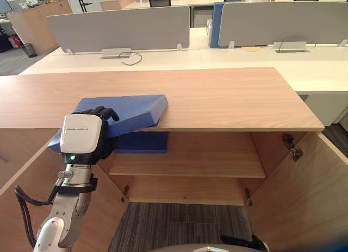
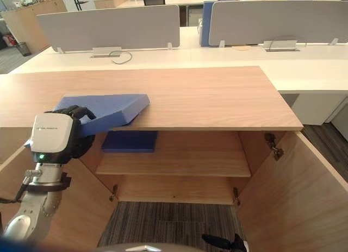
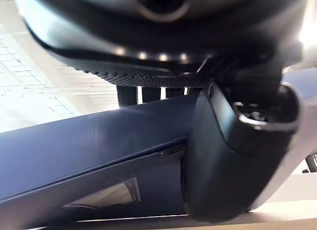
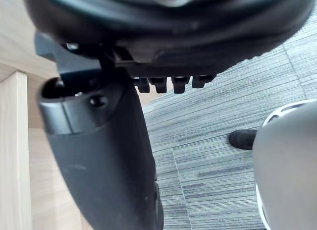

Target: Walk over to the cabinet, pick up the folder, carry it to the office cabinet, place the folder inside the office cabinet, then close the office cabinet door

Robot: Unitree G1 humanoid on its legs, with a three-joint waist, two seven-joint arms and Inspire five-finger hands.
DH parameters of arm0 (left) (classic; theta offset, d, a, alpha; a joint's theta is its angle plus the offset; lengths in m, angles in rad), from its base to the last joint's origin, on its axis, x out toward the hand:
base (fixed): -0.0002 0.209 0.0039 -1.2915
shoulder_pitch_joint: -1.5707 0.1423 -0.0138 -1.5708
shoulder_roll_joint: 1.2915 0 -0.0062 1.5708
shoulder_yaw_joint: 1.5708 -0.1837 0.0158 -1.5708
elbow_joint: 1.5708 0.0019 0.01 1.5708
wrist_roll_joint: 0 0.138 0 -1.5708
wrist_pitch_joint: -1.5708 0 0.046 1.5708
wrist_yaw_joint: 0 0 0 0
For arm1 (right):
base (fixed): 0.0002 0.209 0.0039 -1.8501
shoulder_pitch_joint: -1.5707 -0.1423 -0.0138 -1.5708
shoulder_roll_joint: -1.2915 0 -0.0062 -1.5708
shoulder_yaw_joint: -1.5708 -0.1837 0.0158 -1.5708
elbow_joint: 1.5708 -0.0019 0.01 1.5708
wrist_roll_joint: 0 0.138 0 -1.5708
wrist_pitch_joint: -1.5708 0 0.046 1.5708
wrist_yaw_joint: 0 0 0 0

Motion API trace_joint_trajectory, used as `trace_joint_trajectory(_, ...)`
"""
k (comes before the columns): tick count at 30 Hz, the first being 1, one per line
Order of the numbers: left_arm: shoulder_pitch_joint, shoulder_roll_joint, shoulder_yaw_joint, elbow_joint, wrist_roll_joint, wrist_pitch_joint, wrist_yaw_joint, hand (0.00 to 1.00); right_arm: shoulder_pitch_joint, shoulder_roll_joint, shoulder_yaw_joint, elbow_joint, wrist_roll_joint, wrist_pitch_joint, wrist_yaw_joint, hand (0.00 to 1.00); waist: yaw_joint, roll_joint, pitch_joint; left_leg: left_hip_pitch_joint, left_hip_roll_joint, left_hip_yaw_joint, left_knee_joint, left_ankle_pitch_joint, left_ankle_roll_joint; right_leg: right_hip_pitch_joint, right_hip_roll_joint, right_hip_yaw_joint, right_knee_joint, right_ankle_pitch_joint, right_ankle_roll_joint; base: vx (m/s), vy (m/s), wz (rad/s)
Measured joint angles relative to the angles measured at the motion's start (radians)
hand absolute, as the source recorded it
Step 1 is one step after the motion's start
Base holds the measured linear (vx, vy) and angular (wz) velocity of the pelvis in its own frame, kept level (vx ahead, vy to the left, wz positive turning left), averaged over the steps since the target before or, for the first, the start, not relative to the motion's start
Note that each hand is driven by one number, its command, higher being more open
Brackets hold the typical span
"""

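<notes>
Now, left hand [image 1: 82,137] gripping the blue folder [image 1: 136,112] — tilted, its far end lying over the cabinet top's [image 1: 228,100] front edge, right hand [image 4: 99,155] hanging above grey carpet [image 4: 223,116] — grip unclear.

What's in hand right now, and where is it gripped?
The left hand grips the blue folder at its near end, fingers on top, thumb beneath; its far end rests on the cabinet top. The right hand holds nothing.
</notes>
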Motion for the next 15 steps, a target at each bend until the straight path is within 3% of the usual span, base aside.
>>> trace_joint_trajectory(5,0.012,0.011,-0.036,-0.096,-0.009,0.0,-0.046,0.0,0.002,0.003,-0.015,0.002,0.0,0.0,0.001,1.0,0.004,-0.005,0.001,-0.006,0.0,0.001,0.001,0.001,-0.001,-0.002,0.001,0.005,-0.002,0.001,0.0,0.0,0.0,0.0)
trace_joint_trajectory(8,0.07,-0.031,-0.052,-0.22,-0.099,-0.063,-0.093,0.0,0.002,0.011,-0.038,0.003,0.001,0.0,0.003,1.0,0.005,-0.012,0.001,-0.008,0.0,0.001,0.004,-0.001,-0.002,-0.004,0.0,0.014,-0.002,0.001,0.0,0.0,0.01,-0.03)
trace_joint_trajectory(12,0.095,-0.16,-0.025,-0.324,-0.472,-0.164,-0.134,0.0,0.028,0.018,-0.037,-0.058,0.061,0.0,0.001,1.0,0.005,-0.015,0.003,-0.015,0.005,0.016,0.013,-0.007,-0.002,-0.022,0.005,0.033,0.006,-0.001,-0.001,-0.04,0.01,-0.13)
trace_joint_trajectory(15,0.168,-0.309,0.051,-0.359,-0.853,-0.199,-0.166,0.0,0.143,0.079,-0.034,-0.356,0.139,-0.004,-0.012,1.0,-0.02,-0.007,0.007,-0.014,0.015,0.055,0.023,-0.017,-0.005,-0.042,0.013,0.075,0.015,0.002,-0.005,-0.03,0.011,-0.39)
